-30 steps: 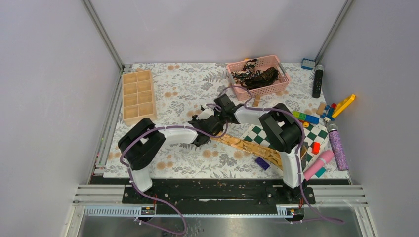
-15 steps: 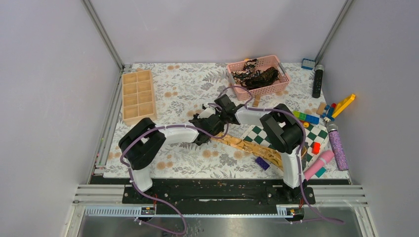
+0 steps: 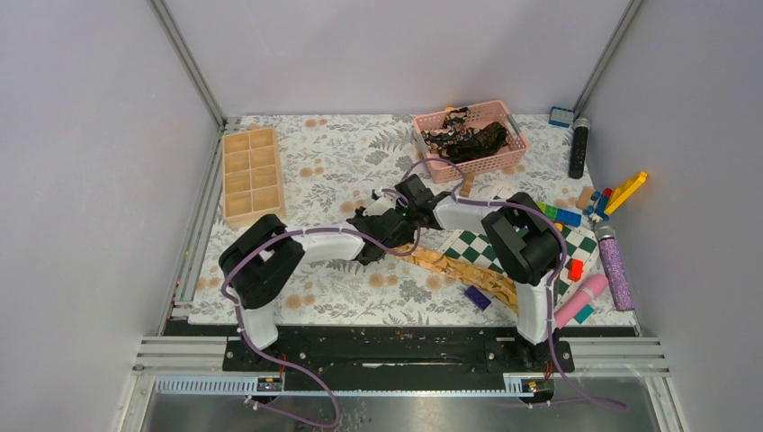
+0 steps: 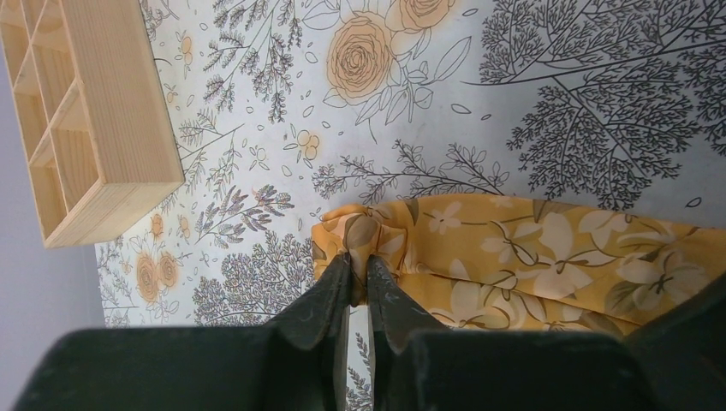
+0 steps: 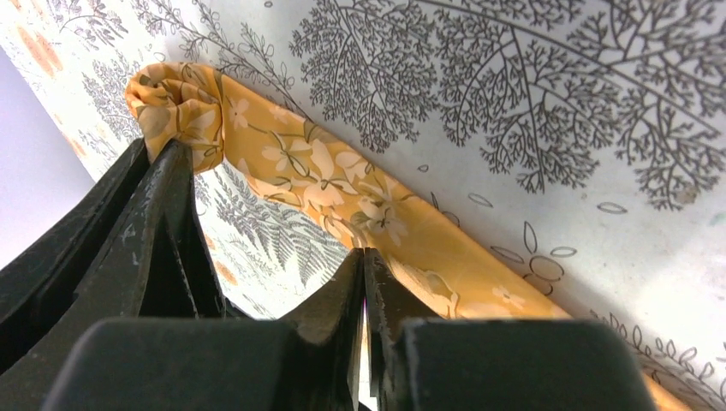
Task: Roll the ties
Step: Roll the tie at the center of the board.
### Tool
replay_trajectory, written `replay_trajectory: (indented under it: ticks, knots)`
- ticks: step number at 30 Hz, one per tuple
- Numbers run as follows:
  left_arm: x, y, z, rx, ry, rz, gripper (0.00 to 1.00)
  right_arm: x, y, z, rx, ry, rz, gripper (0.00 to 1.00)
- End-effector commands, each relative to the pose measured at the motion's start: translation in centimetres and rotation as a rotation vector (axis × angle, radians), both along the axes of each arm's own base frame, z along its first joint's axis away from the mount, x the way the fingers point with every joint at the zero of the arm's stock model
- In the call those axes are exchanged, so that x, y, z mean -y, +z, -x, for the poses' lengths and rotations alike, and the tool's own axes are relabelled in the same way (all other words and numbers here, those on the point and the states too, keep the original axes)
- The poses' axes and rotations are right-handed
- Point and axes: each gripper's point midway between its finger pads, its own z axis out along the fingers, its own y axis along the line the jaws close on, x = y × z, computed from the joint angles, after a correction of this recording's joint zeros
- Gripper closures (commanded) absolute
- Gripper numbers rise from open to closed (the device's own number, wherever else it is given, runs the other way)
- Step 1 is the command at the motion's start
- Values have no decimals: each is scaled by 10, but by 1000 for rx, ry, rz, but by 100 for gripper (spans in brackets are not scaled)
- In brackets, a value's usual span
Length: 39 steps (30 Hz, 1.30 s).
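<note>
the shiny golden-tan floral necktie (image 4: 531, 248) stretches left from the green-and-white checkered board (image 3: 472, 245), its bunched end pinched in the left gripper (image 4: 360, 264), the right gripper (image 5: 364, 257) clenched at its edge.

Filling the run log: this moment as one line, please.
stage: rolling golden tie | left gripper: shut on tie's bunched end | right gripper: shut, tips at tie's edge | dark ties: in pink basket

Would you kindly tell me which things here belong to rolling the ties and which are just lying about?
Job: golden tie, dark ties.
Lying about: wooden tray, checkered board, toy bricks, purple tube, black cylinder.
</note>
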Motion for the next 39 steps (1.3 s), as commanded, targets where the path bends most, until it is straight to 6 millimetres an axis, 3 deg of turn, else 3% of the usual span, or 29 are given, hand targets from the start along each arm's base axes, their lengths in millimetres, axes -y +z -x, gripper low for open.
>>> replay_trajectory:
  ticks: [1,15,31,39]
  knots:
    - [12,10,-12,26,-7,27,100,-7,35,-1,77,20,-66,91]
    - [26,-4,-4,-51,-71,-12,100,21,67,-22,129,-73,-141,79]
    - [5,15,-2,-23,-20,-142,100,29,66,-25,132,-89,-145,78]
    - [-8,9,0,-35,-18,-242,100,28,61,-22,110,-91,-148,79]
